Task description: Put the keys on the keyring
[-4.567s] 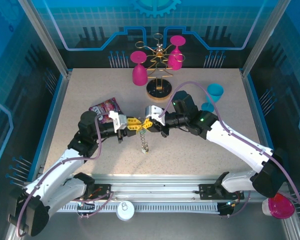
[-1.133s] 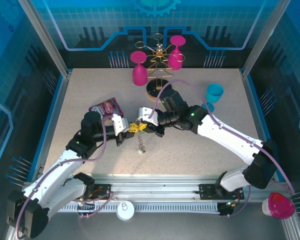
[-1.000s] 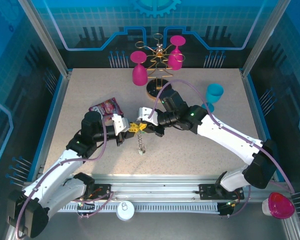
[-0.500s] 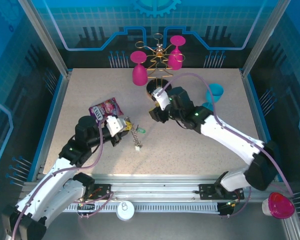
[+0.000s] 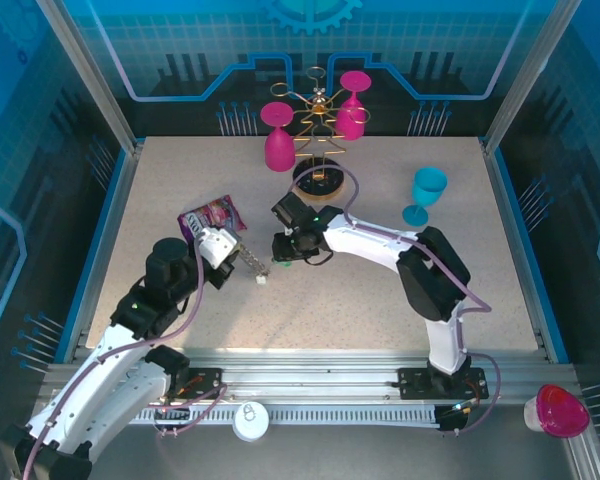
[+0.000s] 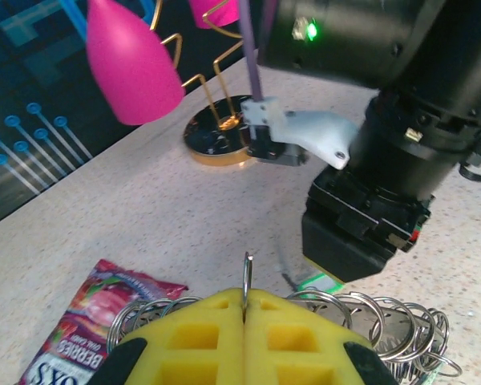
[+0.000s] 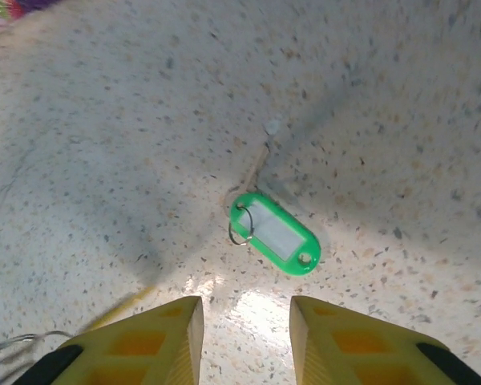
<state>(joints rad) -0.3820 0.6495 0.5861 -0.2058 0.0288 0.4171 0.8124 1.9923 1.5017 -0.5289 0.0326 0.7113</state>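
Step in hand: picking up the green key [image 7: 276, 234] so it can go onto the keyring [image 6: 246, 277].
Right hand [image 7: 245, 313]: fingers apart, nothing between them, pointing down at a slant over the key.
Left hand [image 6: 244, 309]: fingers pressed together, clamped on one thin loop of the keyring, with the rest of the loops bunched and trailing below.
Key: lying flat on the surface [image 7: 401, 120], just on the near side of the glass rack [image 5: 317, 183], with its small wire ring at one end.
Keyring: in the air, nearer than the glass rack and off to its left.
Angle: the key lies diagonally to the gap between the fingers, so a slight wrist turn looks wise, to meet its long edges squarely.
Descent: go low, I'd say, because it is thin and flat and the fingertips need to nearly brush the surface.
Grip spot: better on the plastic body, leaving the wire ring free for threading.
Watch out: it may skid sideways as the fingers close.
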